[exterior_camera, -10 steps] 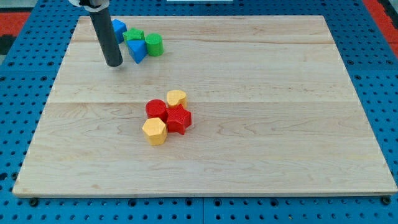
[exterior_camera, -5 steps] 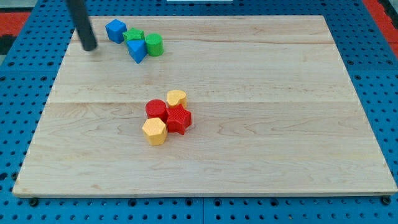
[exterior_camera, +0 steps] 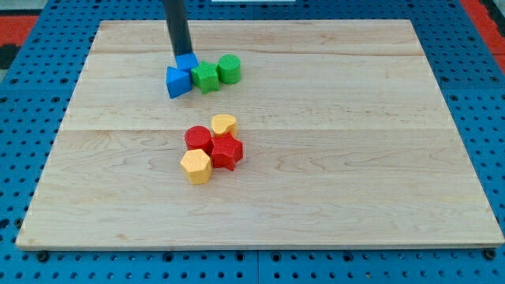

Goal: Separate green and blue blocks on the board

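Pale wooden board on blue pegboard; possibly red corners.

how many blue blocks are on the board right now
2. A blue triangular block sits at the left end of the upper row. A second blue block lies just above it, partly hiding my tip, beside the green block. No others show.

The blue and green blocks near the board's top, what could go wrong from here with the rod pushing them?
My tip sits at the blue cube, which touches the blue triangular block and green star-shaped block, with the green cylinder alongside. Pushing on may drag the whole row together instead of splitting the colours.
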Action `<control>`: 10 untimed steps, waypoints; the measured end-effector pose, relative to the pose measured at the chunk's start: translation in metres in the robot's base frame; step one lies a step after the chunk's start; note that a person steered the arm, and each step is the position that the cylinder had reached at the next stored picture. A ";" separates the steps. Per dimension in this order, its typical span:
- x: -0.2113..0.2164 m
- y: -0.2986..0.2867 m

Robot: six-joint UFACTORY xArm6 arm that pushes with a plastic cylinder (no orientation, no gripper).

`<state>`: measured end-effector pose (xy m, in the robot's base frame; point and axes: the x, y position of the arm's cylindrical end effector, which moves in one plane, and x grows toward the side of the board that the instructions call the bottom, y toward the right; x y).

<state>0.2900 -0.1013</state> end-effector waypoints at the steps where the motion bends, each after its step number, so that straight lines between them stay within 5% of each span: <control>1: 0.005 0.037; 3: 0.012 -0.055; 5: 0.039 -0.063; 8: 0.053 -0.025; 10: 0.063 0.059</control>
